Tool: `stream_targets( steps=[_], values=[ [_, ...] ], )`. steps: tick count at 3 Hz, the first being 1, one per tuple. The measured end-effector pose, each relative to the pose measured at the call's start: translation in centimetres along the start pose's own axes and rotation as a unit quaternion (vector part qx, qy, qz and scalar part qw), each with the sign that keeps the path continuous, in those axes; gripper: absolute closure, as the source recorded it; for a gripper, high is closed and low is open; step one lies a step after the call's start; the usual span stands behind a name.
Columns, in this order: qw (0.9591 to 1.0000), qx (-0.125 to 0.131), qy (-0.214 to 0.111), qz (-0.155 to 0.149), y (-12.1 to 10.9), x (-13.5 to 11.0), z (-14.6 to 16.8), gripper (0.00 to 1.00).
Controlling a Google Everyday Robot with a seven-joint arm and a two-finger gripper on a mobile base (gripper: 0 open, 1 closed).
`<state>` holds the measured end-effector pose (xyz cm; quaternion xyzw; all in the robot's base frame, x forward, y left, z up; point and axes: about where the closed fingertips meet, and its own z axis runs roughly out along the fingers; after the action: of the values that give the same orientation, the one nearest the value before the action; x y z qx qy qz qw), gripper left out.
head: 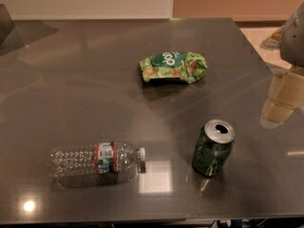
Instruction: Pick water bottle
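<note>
At the right edge of the table (71, 80), the gripper (284, 99) is hanging; can't tell its opening, nothing visibly held. The water bottle (95, 159) is lying sideways front-left, 1 soda can (213, 148) between them.

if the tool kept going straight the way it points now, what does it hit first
Probably bare table, right of the green can; the tool sits at the right edge, tipped down-left. Depth is unclear.

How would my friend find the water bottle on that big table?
Start at the dark grey table and look to its near left part, far from the gripper at the right edge. The water bottle lies there on its side, cap pointing right. It is the only see-through thing; the can and snack bag are green.
</note>
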<state>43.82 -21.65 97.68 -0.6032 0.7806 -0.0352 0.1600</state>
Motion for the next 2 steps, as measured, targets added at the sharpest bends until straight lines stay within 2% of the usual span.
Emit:
stream_targets(
  steps=[1,2],
  values=[
    [1.0,0.0,0.0,0.0,0.0,0.0,0.0,0.0],
    [0.9998,-0.012,-0.002,-0.016,0.0,-1.8,0.4,0.0]
  ],
)
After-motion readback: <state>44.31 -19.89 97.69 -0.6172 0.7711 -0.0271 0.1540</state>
